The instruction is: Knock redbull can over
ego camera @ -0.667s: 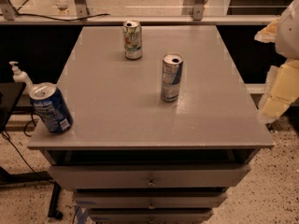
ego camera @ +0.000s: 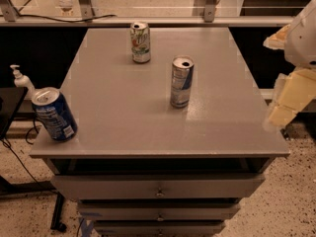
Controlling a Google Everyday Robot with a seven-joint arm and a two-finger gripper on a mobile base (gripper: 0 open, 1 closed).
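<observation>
The redbull can (ego camera: 181,82), slim, silver and blue with an open silver top, stands upright near the middle of the grey table top (ego camera: 123,112). My gripper (ego camera: 289,100) is the cream-coloured part at the right edge of the view. It hangs beside the table's right edge, well to the right of the can and apart from it. The white arm body (ego camera: 303,33) sits above it, partly cut off by the frame.
A white-and-green can (ego camera: 140,42) stands upright at the back of the table. A wider dark-blue can (ego camera: 53,114) stands upright at the front left corner. A pump bottle (ego camera: 20,80) stands left of the table. Drawers (ego camera: 158,186) are below the top.
</observation>
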